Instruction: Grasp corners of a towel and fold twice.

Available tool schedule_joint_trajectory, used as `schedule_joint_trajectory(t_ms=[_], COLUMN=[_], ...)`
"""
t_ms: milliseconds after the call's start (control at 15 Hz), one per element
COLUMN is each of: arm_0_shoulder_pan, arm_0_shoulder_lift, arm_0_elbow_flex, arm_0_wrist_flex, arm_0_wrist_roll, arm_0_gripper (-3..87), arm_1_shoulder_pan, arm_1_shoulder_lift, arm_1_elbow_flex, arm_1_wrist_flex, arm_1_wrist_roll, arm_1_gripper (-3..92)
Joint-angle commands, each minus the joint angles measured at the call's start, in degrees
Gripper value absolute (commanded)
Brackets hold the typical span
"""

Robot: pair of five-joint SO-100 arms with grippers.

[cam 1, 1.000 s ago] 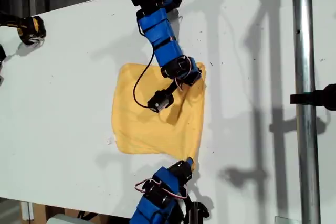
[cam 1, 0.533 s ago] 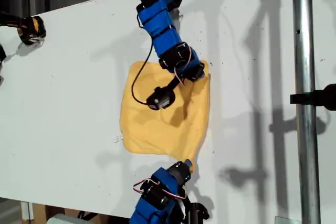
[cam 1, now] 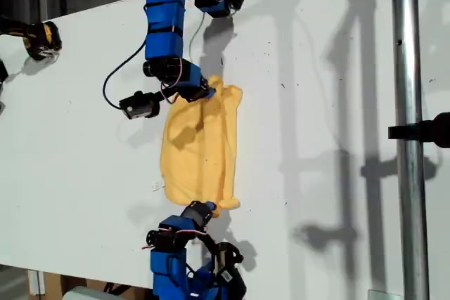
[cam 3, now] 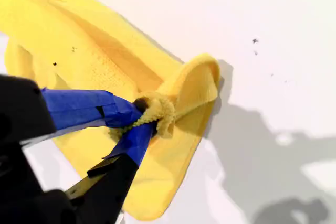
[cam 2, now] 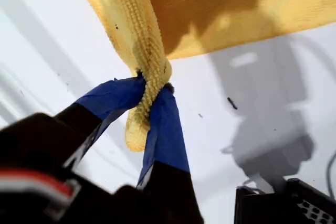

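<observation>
The yellow towel lies on the white table, doubled into a tall narrow shape. My first gripper, on the arm at the exterior view's bottom, is shut on a towel corner. In the first wrist view the towel rises taut from my first gripper. My second gripper, on the arm from the exterior view's top, is shut on another bunched corner. In the second wrist view a loop of towel curls just beyond my second gripper.
A vertical metal pole with a black clamp stands at the exterior view's right. A yellow-and-black object sits at the table's far left edge in that view. A black camera hangs beside the second arm.
Both grippers swung toward the exterior view's left, carrying the towel's right edge over. The towel went from a broad sheet to a narrow folded strip.
</observation>
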Motion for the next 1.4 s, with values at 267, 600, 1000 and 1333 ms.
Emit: schedule_joint_trajectory(t_ms=[267,600,1000,1333], arm_0_shoulder_pan=[-29.4,-38.8,-42.8,-36.3], arm_0_shoulder_lift=[-1.4,-11.2,-12.7,-14.2], arm_0_elbow_flex=[-11.0,-25.2,-35.6,-20.5], arm_0_wrist_flex=[-0.2,-3.0,-3.1,-4.8], arm_0_wrist_roll=[21.1,26.9,27.6,22.1], arm_0_gripper=[-1.7,-1.7,-1.7,-1.7], arm_1_shoulder_pan=[21.2,35.2,44.6,34.5], arm_1_shoulder_lift=[2.5,4.6,10.8,12.9], arm_1_elbow_flex=[-2.5,-4.7,-9.1,2.0], arm_1_wrist_flex=[-2.2,-6.1,-9.2,-8.6], arm_1_wrist_roll=[-14.1,-21.9,-26.5,-22.7], arm_1_gripper=[-0.1,-0.1,-0.1,-0.1])
